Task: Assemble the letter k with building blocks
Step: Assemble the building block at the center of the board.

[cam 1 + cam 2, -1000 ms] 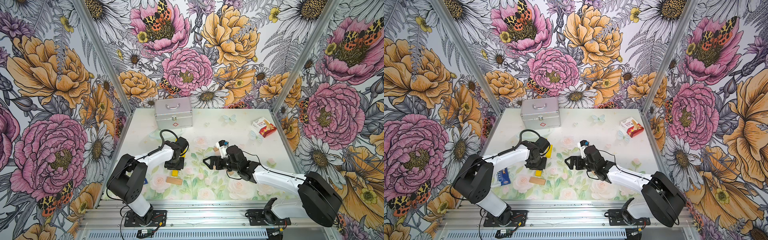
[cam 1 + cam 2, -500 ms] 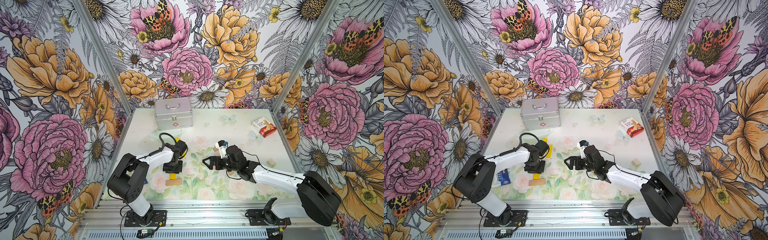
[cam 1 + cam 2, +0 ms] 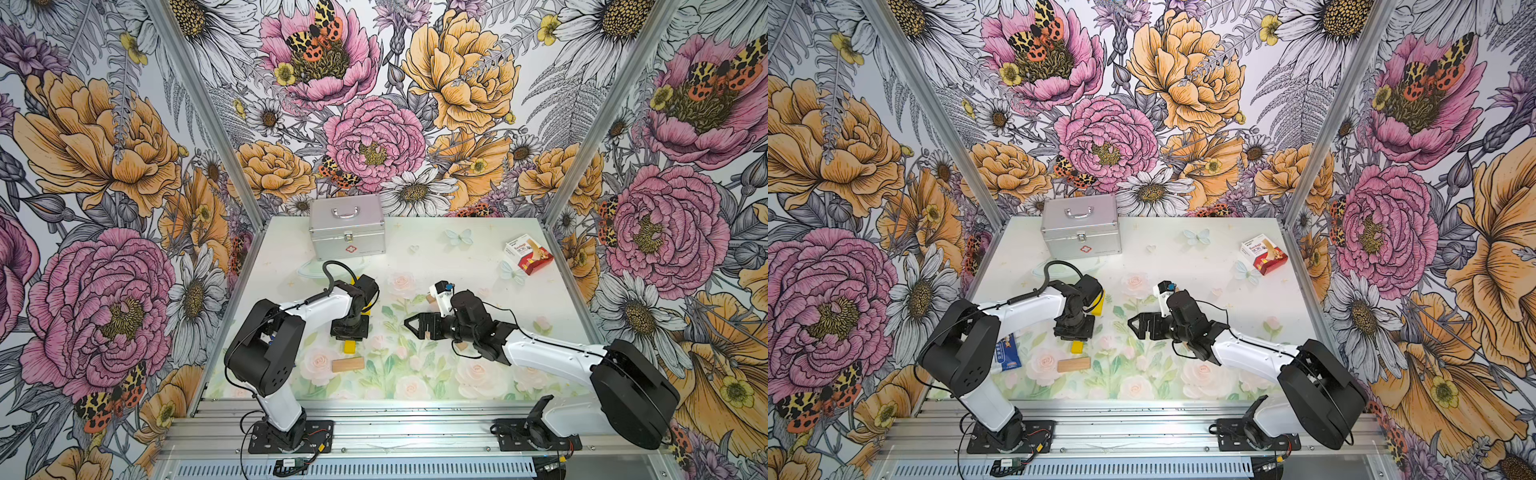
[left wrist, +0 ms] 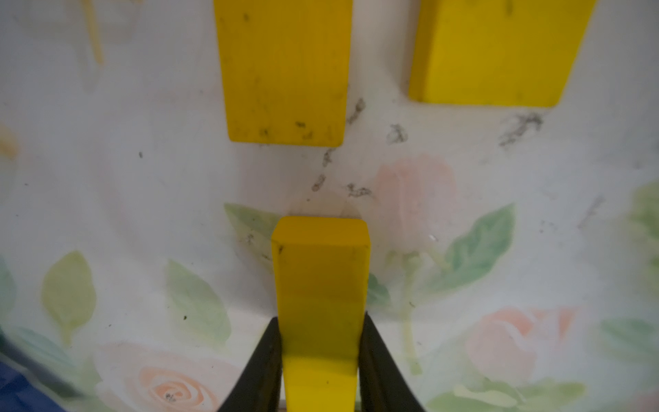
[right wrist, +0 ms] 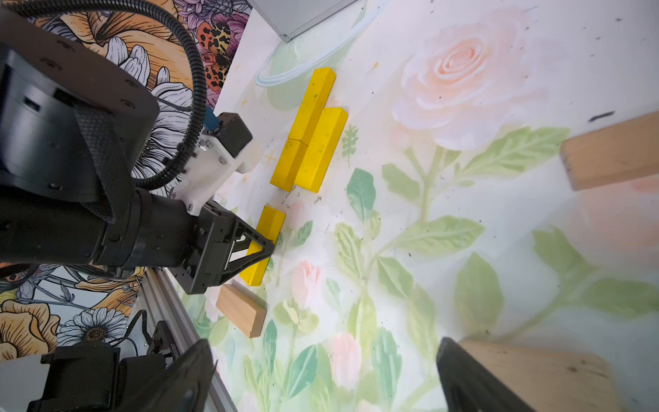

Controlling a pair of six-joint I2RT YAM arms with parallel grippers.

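So the left gripper (image 4: 321, 319) is clamped on a yellow block (image 4: 321, 264), just short of the laid yellow blocks (image 4: 285, 71) (the right gripper (image 3: 417, 326) gapes, empty). Next, I'd guess: nudge closer, angle it, release.

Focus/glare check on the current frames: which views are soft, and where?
Left wrist view: yellow block in the left gripper is soft near the lens, mat scuffs mid-frame sharper. Right wrist view: fingers of the right gripper and the near wood block are blurred; three yellow blocks lying together are sharp. Both top views: even light, sharp, glare on the front rail.
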